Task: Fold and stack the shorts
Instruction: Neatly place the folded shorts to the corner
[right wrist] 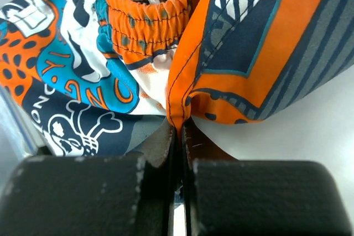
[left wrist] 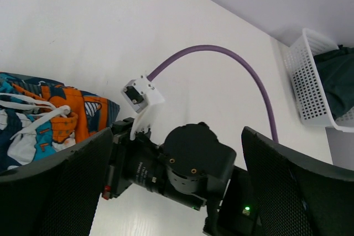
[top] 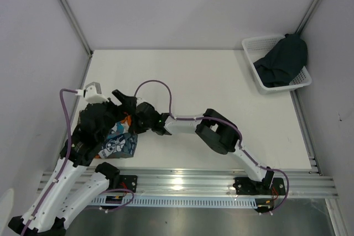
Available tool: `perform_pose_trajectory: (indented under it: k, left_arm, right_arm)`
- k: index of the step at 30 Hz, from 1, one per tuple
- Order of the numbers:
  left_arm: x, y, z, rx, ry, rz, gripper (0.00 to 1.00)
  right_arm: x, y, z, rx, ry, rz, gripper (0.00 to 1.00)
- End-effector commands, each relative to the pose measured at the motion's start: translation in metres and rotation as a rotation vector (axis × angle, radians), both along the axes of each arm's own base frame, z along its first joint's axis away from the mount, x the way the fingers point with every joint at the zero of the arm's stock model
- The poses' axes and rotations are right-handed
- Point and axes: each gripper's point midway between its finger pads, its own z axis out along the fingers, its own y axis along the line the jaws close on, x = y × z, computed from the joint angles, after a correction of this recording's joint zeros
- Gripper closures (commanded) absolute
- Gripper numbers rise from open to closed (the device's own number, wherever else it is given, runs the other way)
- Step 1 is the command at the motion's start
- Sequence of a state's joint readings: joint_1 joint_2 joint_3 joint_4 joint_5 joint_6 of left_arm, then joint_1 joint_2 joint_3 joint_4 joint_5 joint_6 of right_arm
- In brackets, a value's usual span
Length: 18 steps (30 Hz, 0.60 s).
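my right claw (right wrist: 180,136) is clamped tight on a folded orange edge of the printed shorts (right wrist: 110,81). the print is busy, in orange, teal, white and navy, with lettering, a white bone-like figure, a gathered orange waistband and a white drawcord. they lie bunched at the near left corner of the table (top: 210,81). my left claw (left wrist: 176,136) is spread wide beside them, holding nothing. the plain dark shorts (top: 282,62) sit heaped in the white basket (top: 253,59) at the far right corner.
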State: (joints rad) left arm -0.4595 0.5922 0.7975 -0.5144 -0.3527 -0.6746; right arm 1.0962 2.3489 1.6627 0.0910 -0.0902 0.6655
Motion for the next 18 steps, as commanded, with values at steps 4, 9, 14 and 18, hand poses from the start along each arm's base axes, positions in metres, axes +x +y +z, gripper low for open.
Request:
perform_pose_trajectory:
  k: [4, 9, 14, 18]
  left_arm:
    - [-0.010, 0.004, 0.021, -0.015, -0.033, -0.007, 0.01]
    - [-0.013, 0.008, 0.025, -0.011, -0.042, 0.005, 0.01]
    - [-0.012, 0.010, 0.034, -0.002, -0.056, 0.008, 0.01]
    - [-0.010, 0.010, 0.039, 0.003, -0.071, 0.009, 0.01]
  right_arm:
    - [-0.020, 0.023, -0.020, -0.010, 0.042, -0.003, 0.83]
    - [-0.009, 0.006, 0.015, 0.013, -0.004, -0.026, 0.37]
    - [0.013, -0.030, 0.089, 0.070, -0.056, -0.070, 0.25]
    - [0.047, -0.096, 0.119, 0.007, -0.078, -0.187, 0.21]
